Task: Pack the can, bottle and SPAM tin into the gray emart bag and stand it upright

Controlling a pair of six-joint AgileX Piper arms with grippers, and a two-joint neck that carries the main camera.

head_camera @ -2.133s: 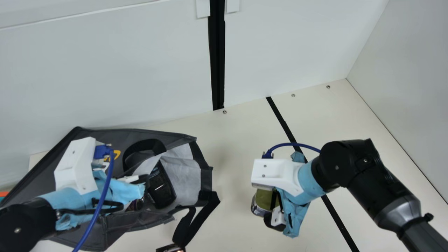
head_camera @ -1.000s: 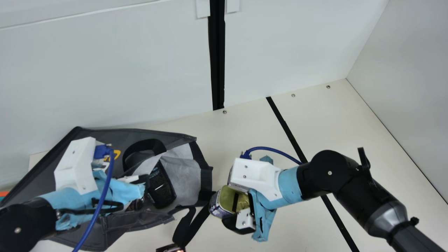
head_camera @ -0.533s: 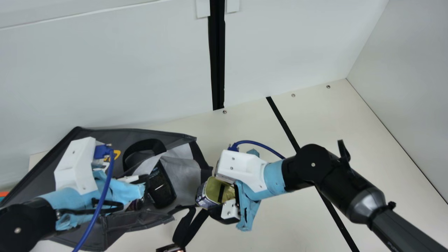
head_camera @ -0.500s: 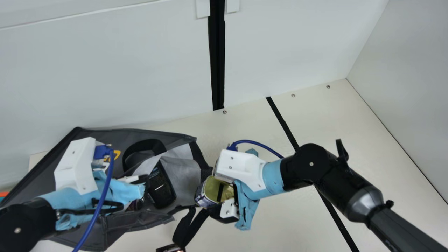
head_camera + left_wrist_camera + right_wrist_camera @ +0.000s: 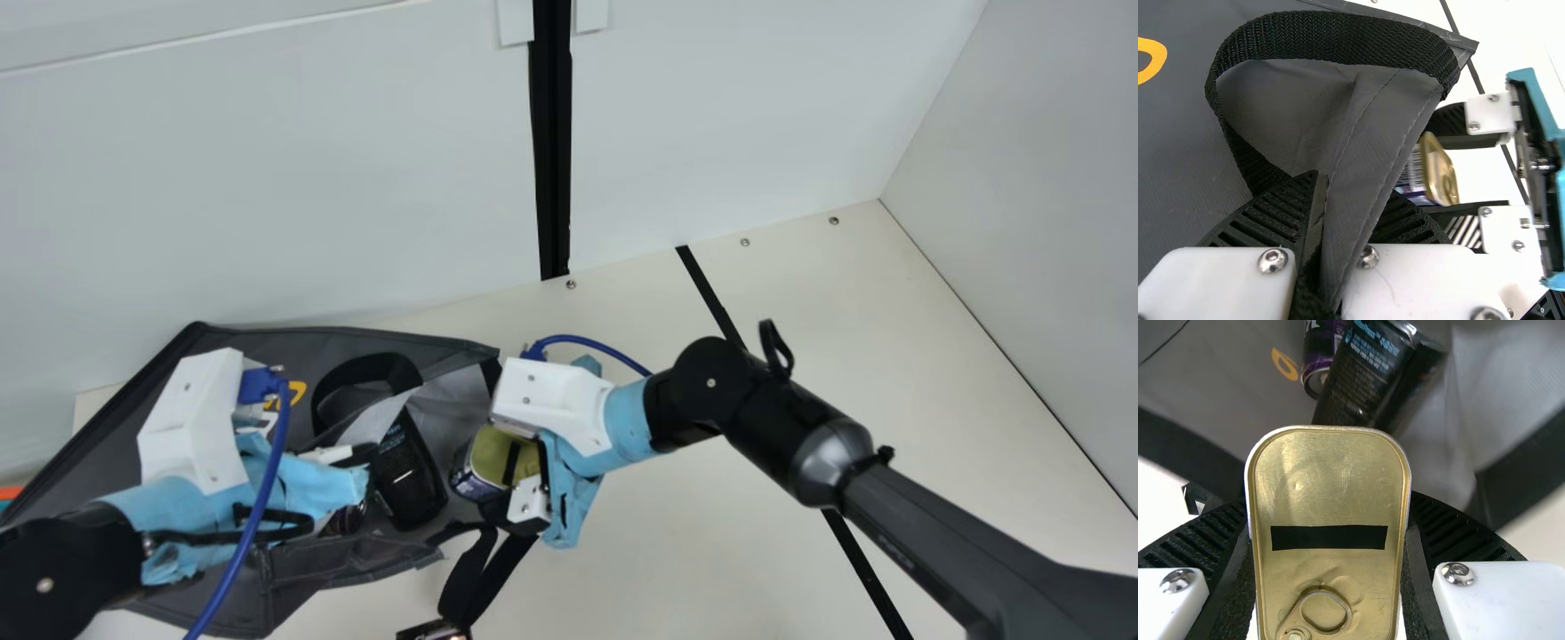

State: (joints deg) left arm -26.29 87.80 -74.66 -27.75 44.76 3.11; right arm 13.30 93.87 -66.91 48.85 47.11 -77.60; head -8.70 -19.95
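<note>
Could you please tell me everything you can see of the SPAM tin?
The SPAM tin has rounded corners and a gold, metallic-looking end with a raised rim, a ring pull lying flat and a strip of black tape. Its side carries a dark blue and white label. The tin looks unopened. The right gripper holds it between both fingers at the mouth of the gray bag.

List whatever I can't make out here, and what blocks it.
- Can: right wrist view, far end cut off by top edge.
- Bottle: right wrist view, near end behind SPAM tin.
- SPAM tin: right wrist view, lower part cut off by bottom edge.
- Bag: main view, print partly behind left arm.
- Small item: main view, cut off by bottom edge.
</note>
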